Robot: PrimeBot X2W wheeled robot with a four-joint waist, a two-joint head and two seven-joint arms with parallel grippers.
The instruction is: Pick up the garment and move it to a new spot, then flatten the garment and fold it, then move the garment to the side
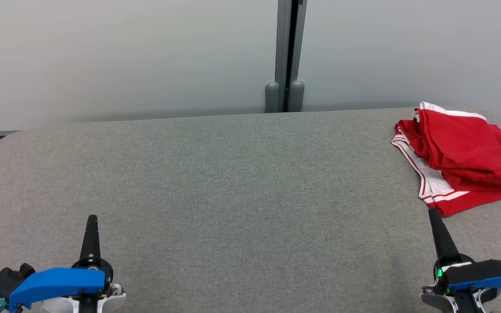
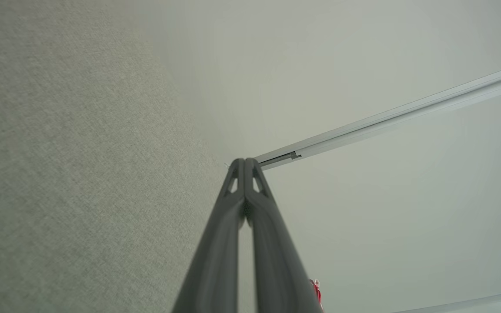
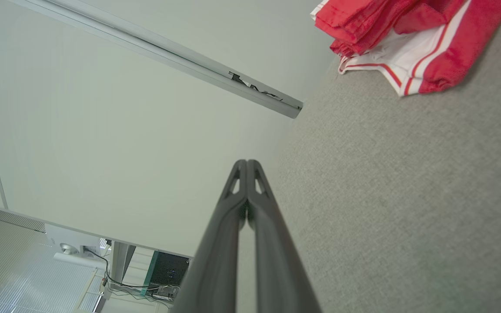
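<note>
The tabletop [image 1: 233,182] is covered in grey woven cloth, matt and finely rough. The garment [image 1: 463,152] is soft red cloth with white bands, creased. The jaws of the left gripper [image 1: 91,219] and right gripper [image 1: 432,215] look like smooth, matt dark plastic

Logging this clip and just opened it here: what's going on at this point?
Nothing is being handled. The red garment lies in a loosely folded pile at the right edge of the grey table. Both arms sit at the near edge, left gripper and right gripper shut and empty; the right one points toward the garment without touching it.
</note>
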